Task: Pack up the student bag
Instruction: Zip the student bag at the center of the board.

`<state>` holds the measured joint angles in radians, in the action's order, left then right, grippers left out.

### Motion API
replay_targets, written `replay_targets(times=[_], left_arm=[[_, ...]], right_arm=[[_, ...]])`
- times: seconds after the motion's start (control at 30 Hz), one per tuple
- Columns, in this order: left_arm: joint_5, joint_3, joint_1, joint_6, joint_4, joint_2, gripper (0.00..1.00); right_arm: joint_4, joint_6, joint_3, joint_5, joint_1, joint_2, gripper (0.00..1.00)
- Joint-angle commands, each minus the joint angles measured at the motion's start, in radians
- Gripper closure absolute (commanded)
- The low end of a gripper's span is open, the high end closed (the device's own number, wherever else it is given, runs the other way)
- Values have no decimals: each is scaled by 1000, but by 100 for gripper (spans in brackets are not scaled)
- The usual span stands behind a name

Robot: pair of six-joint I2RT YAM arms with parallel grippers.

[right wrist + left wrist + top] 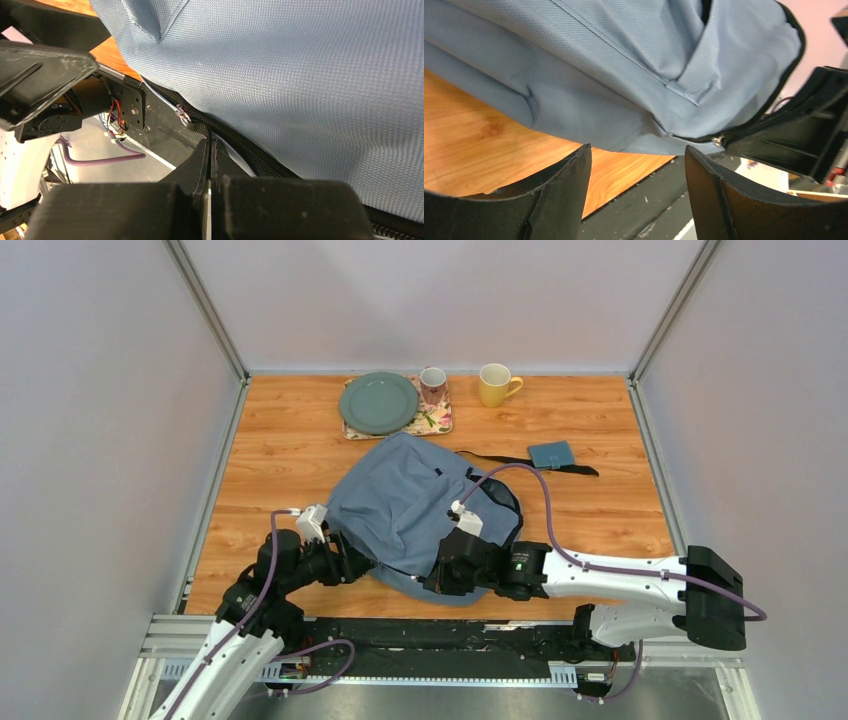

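The student bag point(410, 505), soft grey-blue fabric with black zipper trim, lies slumped in the middle of the wooden table. My left gripper point(350, 562) sits at its near left edge. In the left wrist view the left gripper point(638, 147) is open and holds nothing, with the bag point(624, 75) just beyond the fingertips. My right gripper point(440, 575) is at the bag's near edge. In the right wrist view this gripper point(210, 140) is shut on the black zipper pull tab, next to the metal zipper slider point(184, 117). The bag's fabric point(310, 75) fills the upper right.
At the back stand a green plate point(378, 402) on a floral tray point(435, 423), a pink mug point(433, 385) and a yellow mug point(495, 385). A small flat teal case point(551, 454) lies right of the bag beside a black strap point(500, 458). The table's near edge runs just under both grippers.
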<state>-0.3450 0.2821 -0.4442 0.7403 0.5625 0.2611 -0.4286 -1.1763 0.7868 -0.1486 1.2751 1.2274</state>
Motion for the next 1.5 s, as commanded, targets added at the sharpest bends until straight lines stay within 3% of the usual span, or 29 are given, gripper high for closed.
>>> replay_targets(times=[0.0,0.43,0.7,0.9,1.17,1.47], left_arm=[[-83,57,2,154,45,-54,25],[-115,135,-1,424,69,13,23],[-10,184,-25,331,155,177,31],[214,315,-235,379,204,283,31],[383,286,-528,534,108,369,31],[448,244,-594,672,-1,444,31]], right_arm=[[-9,21,40,-25,4,6,100],[-19,9,46,-71,26,9,100],[-50,18,106,-166,82,63,100],[-88,-17,124,-206,101,90,100],[-98,-31,108,-255,112,66,100],[-91,-19,97,-285,138,32,100]])
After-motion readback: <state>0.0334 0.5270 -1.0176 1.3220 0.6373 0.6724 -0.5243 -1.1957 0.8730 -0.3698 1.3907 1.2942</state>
